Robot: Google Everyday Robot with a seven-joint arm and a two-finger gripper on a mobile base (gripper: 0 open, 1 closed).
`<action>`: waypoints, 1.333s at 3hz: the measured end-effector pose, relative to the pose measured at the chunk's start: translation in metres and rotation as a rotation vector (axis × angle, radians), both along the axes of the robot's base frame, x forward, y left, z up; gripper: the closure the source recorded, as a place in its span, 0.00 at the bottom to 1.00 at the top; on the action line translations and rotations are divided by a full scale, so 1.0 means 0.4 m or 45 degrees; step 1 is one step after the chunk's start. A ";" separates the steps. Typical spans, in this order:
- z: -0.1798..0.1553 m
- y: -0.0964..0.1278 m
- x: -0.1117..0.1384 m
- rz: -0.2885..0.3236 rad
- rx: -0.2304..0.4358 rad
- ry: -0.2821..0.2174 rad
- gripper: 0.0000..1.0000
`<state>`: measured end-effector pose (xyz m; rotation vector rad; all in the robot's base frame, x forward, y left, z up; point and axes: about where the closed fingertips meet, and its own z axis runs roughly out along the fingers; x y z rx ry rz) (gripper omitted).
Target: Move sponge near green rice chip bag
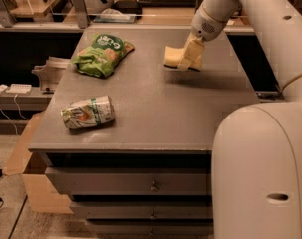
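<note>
A: Where is the gripper point(186, 63)?

B: Over the far right part of the grey table point(155, 116), at the end of the white arm point(218, 6) that comes down from the far right corner.

A: And its fingers?

B: Closed on the sponge point(171, 55). The pale yellow block sticks out to the left of them, with one finger point(191, 53) lying across its right end.

A: Is the sponge on the table?

B: It looks held just above it, since a dark shadow lies on the tabletop right under it and to its right.

A: What about the green chip bag point(103, 55)?

B: It lies flat on the far left part of the table, left of the sponge with a stretch of bare tabletop between them. They are apart, not touching.

A: Anything else on top?

B: A smaller white-and-green packet point(87, 112) lies on its side near the left front edge, well apart from the sponge.

A: And below?

B: Drawers point(115, 180) with small knobs sit under the tabletop, and the robot's rounded white body point(260, 173) fills the near right corner.
</note>
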<state>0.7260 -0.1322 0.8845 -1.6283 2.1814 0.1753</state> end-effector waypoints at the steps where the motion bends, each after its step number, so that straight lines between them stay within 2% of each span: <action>1: -0.015 0.134 0.000 0.190 -0.013 0.003 1.00; 2: -0.035 0.313 -0.010 0.431 -0.042 -0.007 1.00; 3: -0.038 0.416 -0.019 0.497 -0.053 -0.053 1.00; 4: -0.032 0.484 -0.016 0.489 -0.023 -0.112 1.00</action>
